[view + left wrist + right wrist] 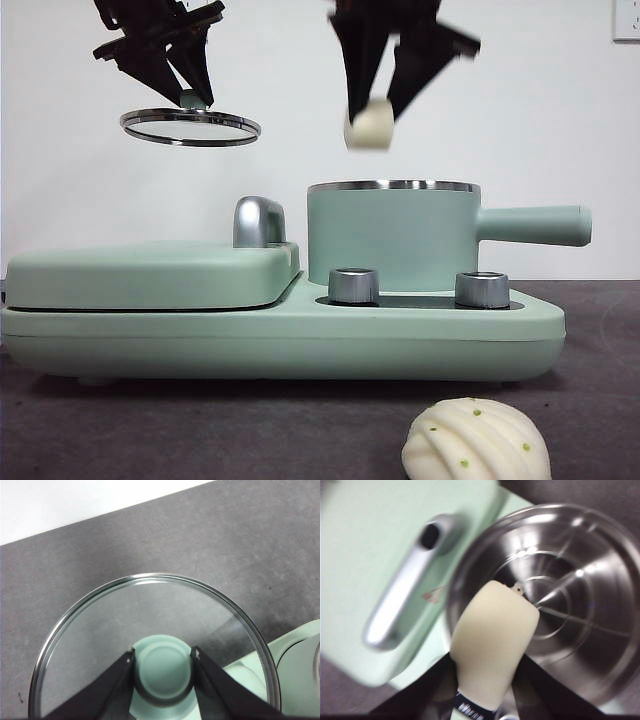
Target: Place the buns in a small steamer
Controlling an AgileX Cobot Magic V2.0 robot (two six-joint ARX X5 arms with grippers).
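The right hand [372,108] is clenched on the smooth loaf-shaped bun [369,125] and hangs above the small steamer [392,235], over the pot's rim on the side away from its long handle [532,224]. In the right wrist view the bun's long axis runs out from between the jaws, its free end reaching over the bare steel bottom of the steamer, so the drop looks to lie straight down with a small shift toward the pot's middle. The left hand [193,97] grips the green knob of the glass lid [190,126], holding it aloft well to the side of the steamer, above the flat griddle [150,272]. The ridged bun [476,442], cream-white with small green dots, lies on the worktop [250,425] in front of the steamer.
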